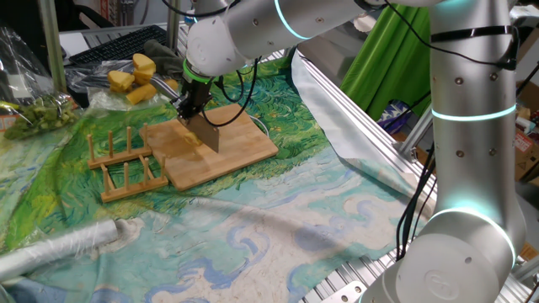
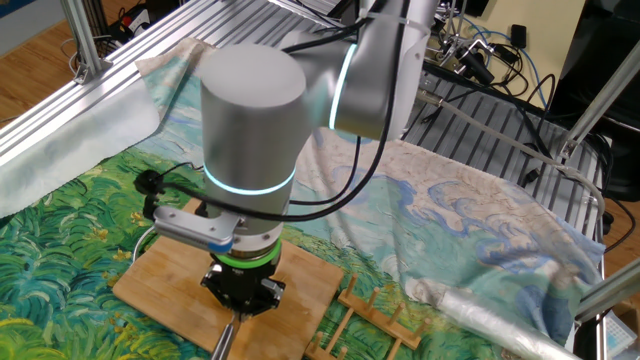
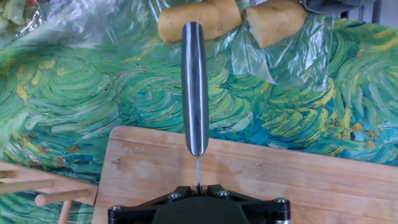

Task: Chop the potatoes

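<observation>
My gripper (image 1: pixel 195 105) is shut on a knife (image 1: pixel 207 135) and holds it blade-down over the wooden board (image 1: pixel 240 143). A small pale-yellow piece, seemingly the potatoes (image 1: pixel 194 140), lies on the board against the blade's left side. In the hand view the knife's steel handle (image 3: pixel 194 87) points away from the gripper (image 3: pixel 198 186) across the board (image 3: pixel 280 180); potato chunks show beyond its end. In the other fixed view the gripper (image 2: pixel 243 300) is plainly visible above the board (image 2: pixel 165 290).
Bigger deep-yellow chunks (image 1: pixel 135 76) (image 3: pixel 199 20) lie on clear plastic behind the board. A wooden peg rack (image 1: pixel 126 164) (image 2: pixel 370 310) stands next to the board. There is a bag of greens (image 1: pixel 38 114) at the far left, and a roll of plastic (image 1: pixel 59 248) near the front.
</observation>
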Robot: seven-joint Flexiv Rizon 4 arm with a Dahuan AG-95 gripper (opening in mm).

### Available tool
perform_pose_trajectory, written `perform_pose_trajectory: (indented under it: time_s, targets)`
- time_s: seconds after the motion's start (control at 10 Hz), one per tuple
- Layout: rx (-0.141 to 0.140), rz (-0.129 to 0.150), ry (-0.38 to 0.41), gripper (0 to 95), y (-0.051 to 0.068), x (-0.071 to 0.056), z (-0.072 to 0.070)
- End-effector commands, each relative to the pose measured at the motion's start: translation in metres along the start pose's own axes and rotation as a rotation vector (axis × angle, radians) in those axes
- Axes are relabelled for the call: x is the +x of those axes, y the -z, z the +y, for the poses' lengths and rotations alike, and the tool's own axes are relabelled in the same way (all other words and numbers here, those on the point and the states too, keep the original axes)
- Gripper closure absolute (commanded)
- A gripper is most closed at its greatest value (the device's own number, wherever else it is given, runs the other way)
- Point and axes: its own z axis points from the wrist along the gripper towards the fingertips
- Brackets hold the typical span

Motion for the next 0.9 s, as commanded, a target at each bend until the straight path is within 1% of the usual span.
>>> perform_pose_trajectory:
  time_s: [0.1, 0.6, 0.7, 0.8, 0.9]
  targets:
    - [0.001, 0.013, 0.000, 95.0, 0.013, 0.001, 0.002]
    - [0.004, 0.009, 0.001, 95.0, 0.018, 0.002, 0.001]
    - [0.004, 0.010, 0.001, 95.0, 0.016, 0.001, 0.002]
    - [0.004, 0.009, 0.001, 95.0, 0.012, 0.001, 0.003]
    - [0.009, -0.003, 0.001, 95.0, -0.003, 0.002, 0.004]
